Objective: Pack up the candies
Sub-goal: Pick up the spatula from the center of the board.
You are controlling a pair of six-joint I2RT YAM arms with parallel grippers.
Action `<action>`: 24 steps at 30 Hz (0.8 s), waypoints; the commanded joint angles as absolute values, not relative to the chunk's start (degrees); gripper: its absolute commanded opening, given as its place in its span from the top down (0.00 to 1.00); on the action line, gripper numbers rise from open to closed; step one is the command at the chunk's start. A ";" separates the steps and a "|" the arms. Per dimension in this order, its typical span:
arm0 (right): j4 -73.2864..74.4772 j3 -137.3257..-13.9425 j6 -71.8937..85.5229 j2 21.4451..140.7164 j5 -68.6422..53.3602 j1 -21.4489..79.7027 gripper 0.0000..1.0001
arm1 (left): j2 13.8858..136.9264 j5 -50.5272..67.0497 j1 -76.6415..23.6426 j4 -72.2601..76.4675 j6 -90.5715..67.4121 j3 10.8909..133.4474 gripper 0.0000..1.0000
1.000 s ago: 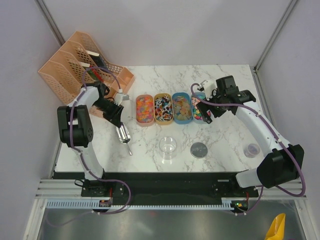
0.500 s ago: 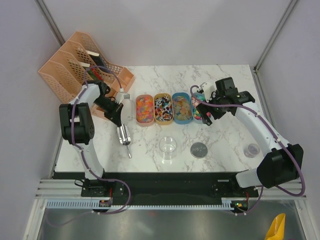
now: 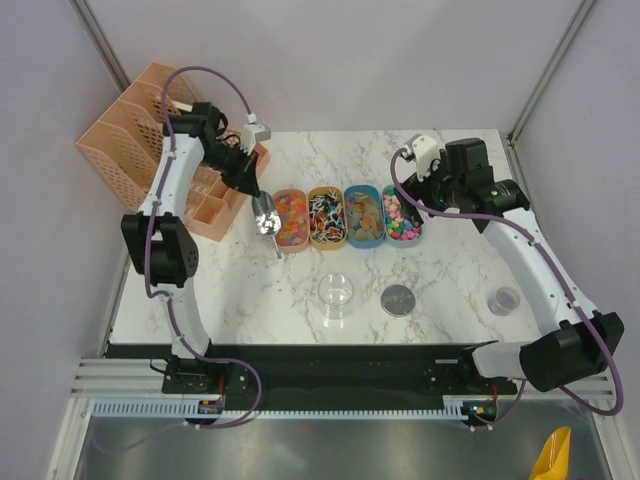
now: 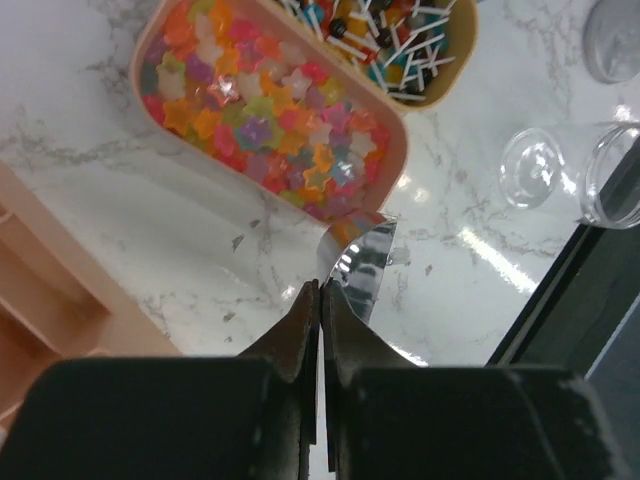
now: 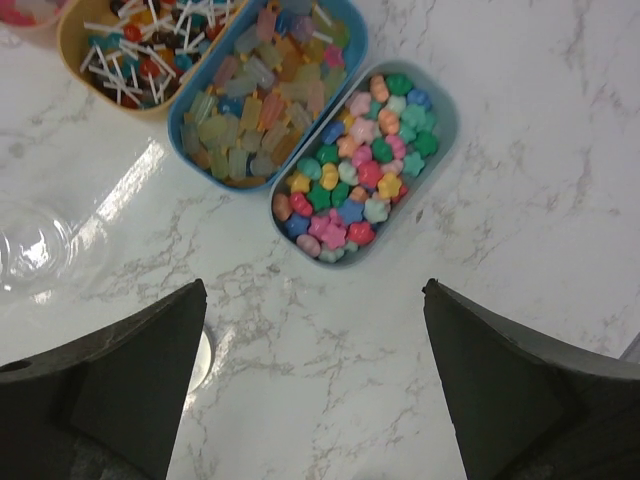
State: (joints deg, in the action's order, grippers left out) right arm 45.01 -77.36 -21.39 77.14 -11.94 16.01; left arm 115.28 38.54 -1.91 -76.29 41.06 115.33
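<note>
The peach file organizer [image 3: 135,135] is sitting in the upper left corner of the marble table [image 3: 300,160] in the overhead view. Just right of it your left gripper [image 3: 258,200] is hanging over the table, clamped on the bowl of a metal scoop [image 3: 266,222]. In the left wrist view its fingers [image 4: 300,335] are pressing together with only a hairline between them. The scoop's shiny bowl is overlapping the near rim of the pink tray [image 4: 398,165]. I can't tell if it's actually touching.

The candies are all lying in a row of four oval trays across the middle of the overhead view:
- The pink tray is holding the star candies [image 3: 292,218].
- The tan tray [image 3: 327,246] is holding the lollipops [image 3: 327,215].
- The blue tray [image 3: 365,245] is holding the gummies [image 3: 364,215].
- The teal tray [image 3: 405,241] is holding the flower-shaped candies [image 3: 402,222].

Below the row, nearer the bases, an open clear jar [image 3: 337,293] is standing next to its grey lid [image 3: 399,299], which is lying flat just to the right of it.

Your right gripper [image 3: 420,192] is hovering above the teal tray with nothing in it. In the right wrist view the two fingers [image 5: 120,380] are spread wide apart, framing that tray from above. Lower right on the table, a small clear container [image 3: 504,299] is standing by itself, well apart from the trays.
</note>
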 commanded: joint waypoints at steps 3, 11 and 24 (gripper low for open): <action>37.79 -81.56 -18.55 74.62 -12.04 17.05 0.02 | 119.52 47.27 -5.71 -88.16 31.13 129.09 0.98; 36.57 -79.55 -18.81 71.29 -11.25 18.02 0.02 | 124.11 62.40 -5.97 -81.86 14.07 139.41 0.98; 27.77 -82.53 -19.43 70.56 -10.36 28.29 0.05 | 125.33 77.34 -4.75 -52.83 -21.60 135.54 0.98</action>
State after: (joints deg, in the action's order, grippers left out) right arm 30.13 -80.23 -19.75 67.90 -9.15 26.41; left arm 124.27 71.05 -5.19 -61.71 -7.73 137.32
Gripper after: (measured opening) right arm 0.961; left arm 0.033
